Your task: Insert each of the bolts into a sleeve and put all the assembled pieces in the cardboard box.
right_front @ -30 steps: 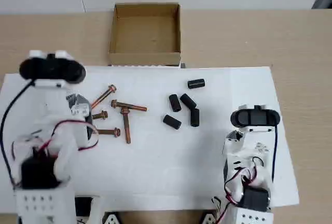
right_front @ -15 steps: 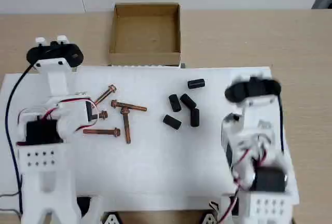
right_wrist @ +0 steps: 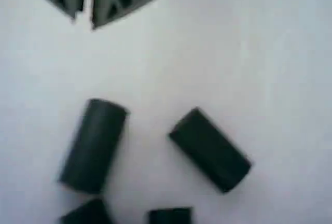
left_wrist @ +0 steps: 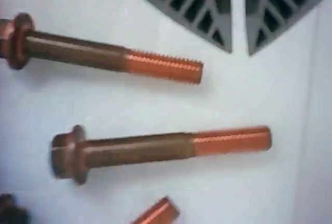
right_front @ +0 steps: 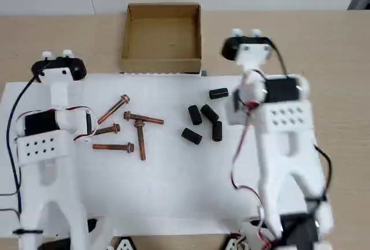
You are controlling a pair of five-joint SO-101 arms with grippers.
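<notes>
Several copper bolts (right_front: 143, 118) lie on the white sheet (right_front: 173, 186) left of centre. Several black sleeves (right_front: 195, 114) are scattered right of them, one sleeve (right_front: 218, 93) apart at the back. The cardboard box (right_front: 162, 62) stands with nothing in it beyond the sheet. My left gripper (right_front: 89, 124) hovers at the bolts' left side; in the left wrist view its tips (left_wrist: 238, 50) are shut just off the threaded end of one bolt (left_wrist: 104, 53), with another bolt (left_wrist: 155, 149) beyond. My right gripper (right_front: 236, 100) hangs shut beside the sleeves; its tips (right_wrist: 83, 21) are a short way from two sleeves (right_wrist: 93, 143) (right_wrist: 210, 149).
The sheet covers the wooden table (right_front: 335, 47). Both arm bases stand at the sheet's near edge, with cables trailing from them. The near half of the sheet between the arms is bare.
Both arms have unfolded and stretched away from their bases. The left one now hangs by the bolts, and the right one has swung far forward to the sleeves.
</notes>
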